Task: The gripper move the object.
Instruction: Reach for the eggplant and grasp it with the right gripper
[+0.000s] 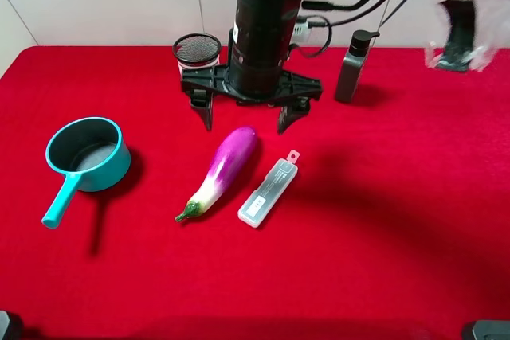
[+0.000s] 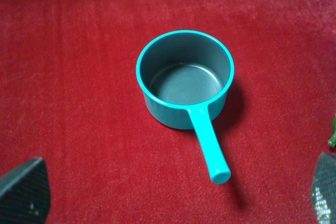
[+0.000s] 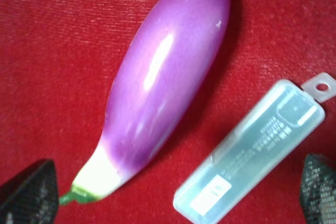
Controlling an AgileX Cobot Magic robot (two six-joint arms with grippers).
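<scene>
The purple eggplant [image 1: 227,166] lies on the red cloth, its green stem toward the front left. It fills the right wrist view [image 3: 163,87]. My right gripper [image 1: 247,117] hangs open just over its far purple end, one finger on each side, touching nothing; in the right wrist view [image 3: 174,191] only the two fingertips [image 3: 29,192] show at the corners. My left gripper [image 2: 173,198] is open and empty, looking down on a teal saucepan [image 2: 157,106]. It is not seen in the exterior view.
A translucent flat plastic case [image 1: 268,191] lies right beside the eggplant, also in the right wrist view [image 3: 252,150]. The teal saucepan [image 1: 111,169] sits at the left. A mesh cup [image 1: 197,49] and a grey bottle [image 1: 353,69] stand at the back.
</scene>
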